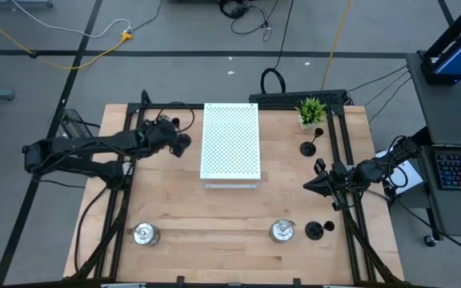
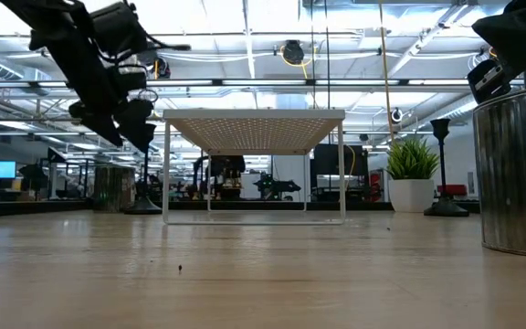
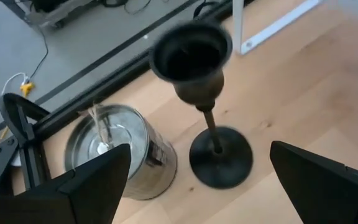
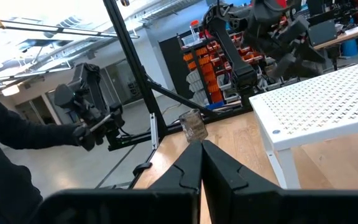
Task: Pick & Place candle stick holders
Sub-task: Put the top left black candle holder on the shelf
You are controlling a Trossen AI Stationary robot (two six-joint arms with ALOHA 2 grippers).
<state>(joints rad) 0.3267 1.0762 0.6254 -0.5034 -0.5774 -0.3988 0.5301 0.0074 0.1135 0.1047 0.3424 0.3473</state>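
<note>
A black metal candle stick holder (image 3: 205,106) with a round flat base, a thin upright stem and a flared cup stands on the pale wooden surface (image 1: 230,216) at its far left corner, just beside a squat shiny silver holder (image 3: 120,152) with a wick-like tuft inside. The left pincer (image 3: 201,186) hangs above this pair with its dark fingers (image 3: 95,177) spread wide – released, gripping nothing – and the black holder's base shows between the two fingers, below them. The left arm (image 1: 86,152) reaches in from the left edge, bent at the elbow, its wrist close to the left side of the white perforated rectangular board (image 1: 230,142) that stands on short legs in the middle of the far half. Other holders are spread over the surface: a second silver one (image 1: 144,234) near the front left, a third silver one (image 1: 282,231) front right with a black one (image 1: 315,230) just beside it, and another black one (image 1: 309,147) near the small green potted plant (image 1: 311,110) at the far right. The right pincer (image 1: 310,186) is clenched on nothing – its fingers (image 4: 197,168) pressed together to a point – and waits at the right edge, between the two right-hand black holders, its arm (image 1: 374,170) held level well above the surface and pointing inward toward the board.
</note>
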